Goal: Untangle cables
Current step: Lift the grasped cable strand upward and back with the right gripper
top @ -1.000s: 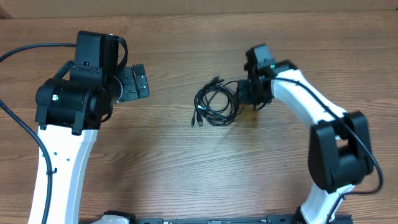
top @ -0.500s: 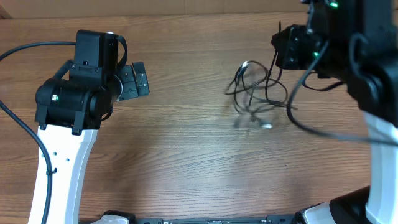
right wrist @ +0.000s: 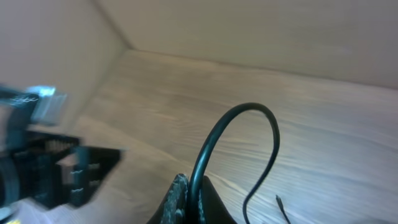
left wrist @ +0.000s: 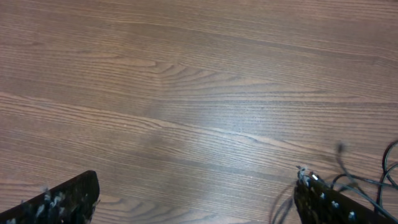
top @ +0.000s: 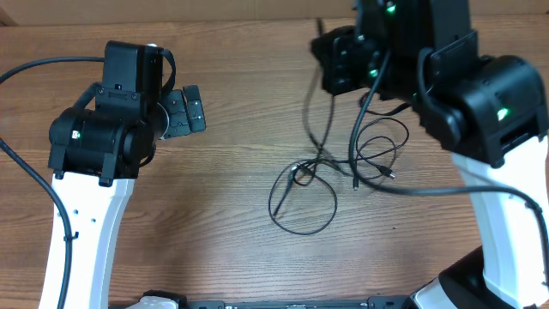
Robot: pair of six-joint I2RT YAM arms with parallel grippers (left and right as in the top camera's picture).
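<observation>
tool (left wrist: pixel 199 203) gapes wide over wooden table (left wrist: pixel 186 93), cables (left wrist: pixel 367 181) beside one fingertip (left wrist: pixel 329 205).

A brown wood-grain table (top: pixel 232 257) carries thin black cables (top: pixel 298 172). They lie in loose open loops just right of its middle, and one strand rises off the surface.

Bare desk (top: pixel 236 150) lies between the left fingers (top: pixel 193 116) and the cables (top: pixel 302 172), leaving an unobstructed lane through the middle-left. The cables spread in loose loops across the centre and run up as strands to the right arm (top: pixel 480 112), which overhangs the upper right. The desk strip nearer than the loops is bare.
</observation>
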